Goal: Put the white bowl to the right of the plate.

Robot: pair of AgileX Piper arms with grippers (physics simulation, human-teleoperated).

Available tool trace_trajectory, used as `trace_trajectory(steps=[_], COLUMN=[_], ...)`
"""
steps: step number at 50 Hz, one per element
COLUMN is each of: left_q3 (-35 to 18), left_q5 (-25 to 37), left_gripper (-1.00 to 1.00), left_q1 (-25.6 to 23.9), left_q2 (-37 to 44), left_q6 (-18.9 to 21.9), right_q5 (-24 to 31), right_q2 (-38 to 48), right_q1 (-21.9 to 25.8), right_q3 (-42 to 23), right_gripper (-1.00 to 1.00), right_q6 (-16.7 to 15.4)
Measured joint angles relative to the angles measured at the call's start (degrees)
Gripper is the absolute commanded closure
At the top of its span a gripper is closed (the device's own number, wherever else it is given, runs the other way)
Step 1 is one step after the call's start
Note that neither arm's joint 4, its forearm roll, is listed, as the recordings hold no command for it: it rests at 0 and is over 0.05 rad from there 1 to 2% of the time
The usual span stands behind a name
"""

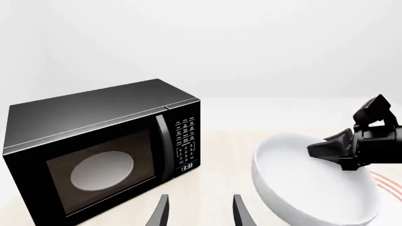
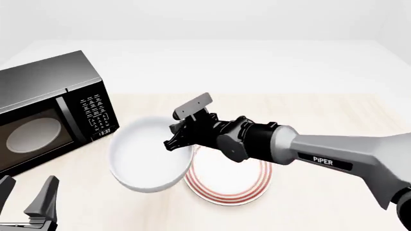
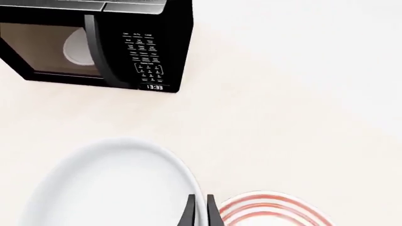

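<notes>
Item 1, microwave point(image 2: 51, 110): black, door shut, at about 10 o'clock on the table point(image 2: 308, 110) in the front view; not part of the task

Item 2, right arm point(image 2: 334, 154): reaches in from 3 o'clock across the plate; its right gripper point(image 2: 182, 139) sits on the bowl's far-right rim, fingers pressed close together with the rim between them, so pinching the white bowl

Item 3, white bowl point(image 2: 144, 159): plain, glossy, deep, round, so no long axis; tilted, apparently lifted at the held side; lies at 9 o'clock of the plate, overlapping its edge

Item 4, plate point(image 2: 234, 185): flat, white, red rings, near table centre; partly hidden by arm and bowl

Item 5, left gripper point(image 2: 29, 197): at 7 o'clock, fingers spread, holding nothing, well apart from the bowl

Governing relation: the goal is the plate itself, so the bowl must move onto the plate rightward; the right arm is nearer
</notes>
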Motion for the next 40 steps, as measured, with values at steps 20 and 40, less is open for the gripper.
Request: trace_trajectory(steps=[20,40], left_q3=[0.0,0.0], left_q5=[0.0,0.0], left_gripper=[-1.0,-1.0], left_q1=[0.0,0.0], left_q2=[0.0,0.0], left_q6=[0.0,0.0], right_q5=[-2.48,-5.0], right_q2=[-11.55,-20.91], right_q1=[-11.82,-24.53], right_q3=[12.92,24.28], right_gripper=[1.0,1.0], right_q6=[-1.19,-1.03])
